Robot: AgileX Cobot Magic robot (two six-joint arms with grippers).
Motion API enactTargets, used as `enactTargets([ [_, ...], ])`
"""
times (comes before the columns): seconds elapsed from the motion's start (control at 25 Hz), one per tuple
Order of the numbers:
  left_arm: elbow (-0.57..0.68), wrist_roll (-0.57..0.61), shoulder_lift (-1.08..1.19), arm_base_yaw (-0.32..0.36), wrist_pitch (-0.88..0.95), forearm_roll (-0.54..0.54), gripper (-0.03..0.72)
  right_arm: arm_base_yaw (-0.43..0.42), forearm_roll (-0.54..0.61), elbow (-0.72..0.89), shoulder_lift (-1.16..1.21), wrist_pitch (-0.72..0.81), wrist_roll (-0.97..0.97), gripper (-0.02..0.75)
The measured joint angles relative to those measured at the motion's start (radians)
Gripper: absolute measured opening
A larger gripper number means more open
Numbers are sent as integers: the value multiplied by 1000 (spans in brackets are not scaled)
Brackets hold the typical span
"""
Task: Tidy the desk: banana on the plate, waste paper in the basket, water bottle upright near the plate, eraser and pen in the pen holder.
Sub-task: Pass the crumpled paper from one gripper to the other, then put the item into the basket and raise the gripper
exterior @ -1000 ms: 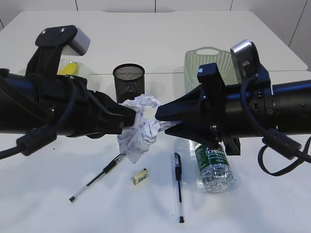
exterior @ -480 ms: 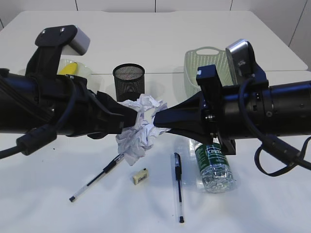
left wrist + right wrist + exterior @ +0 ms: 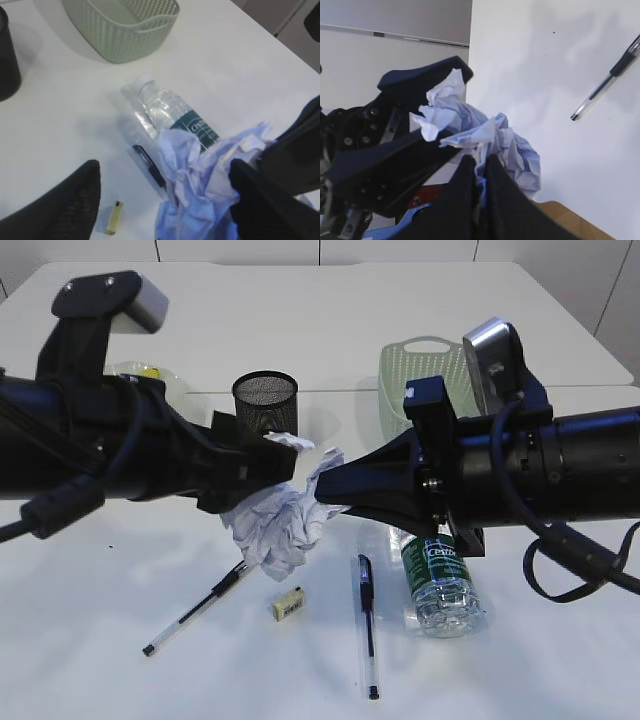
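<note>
The crumpled waste paper (image 3: 278,522) hangs above the table with my right gripper (image 3: 322,486) shut on its right edge; the right wrist view shows a fold of the paper (image 3: 506,146) pinched at the fingertips (image 3: 470,162). My left gripper (image 3: 266,476) stands open, its fingers (image 3: 75,200) spread on both sides of the paper (image 3: 200,187). On the table lie the water bottle (image 3: 441,582) on its side, a yellow eraser (image 3: 288,604) and two pens (image 3: 200,608) (image 3: 367,625). The black mesh pen holder (image 3: 265,406) stands behind. Plate (image 3: 172,382) and banana (image 3: 150,371) are mostly hidden by the left arm.
A pale green basket (image 3: 432,372) stands at the back right, behind the right arm, and shows as the same basket (image 3: 125,27) in the left wrist view. Both arms meet over the table's middle. Bare white table stretches along the front edge.
My right gripper closed on the waste paper. My left gripper opened, let go of it and lifted slightly back to the left; the paper now sags lower from the right gripper.
</note>
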Motion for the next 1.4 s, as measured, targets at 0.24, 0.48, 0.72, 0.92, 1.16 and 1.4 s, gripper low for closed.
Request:
enactTargets([
  [0.24, 0, 0, -74, 34, -37, -3, 573, 0, 4, -11, 0, -60, -35, 8],
  [0.48, 0, 0, -88, 180, 21, -3, 572, 0, 6, -78, 0, -150, -53, 8],
  [0.72, 0, 0, -88, 378, 158, -3, 571, -78, 6, -117, 2, -201, -54, 8],
  [0.92, 0, -4, -88, 535, 283, 63, 548, -222, -21, -128, 18, -212, -70, 7],
  [1.16, 0, -54, -88, 642, 378, 139, 540, -273, -304, -270, 76, -251, -35, 8],
  [1.4, 0, -178, -88, 651, 410, 275, 516, -273, -567, -445, 174, -351, 86, 7],
])
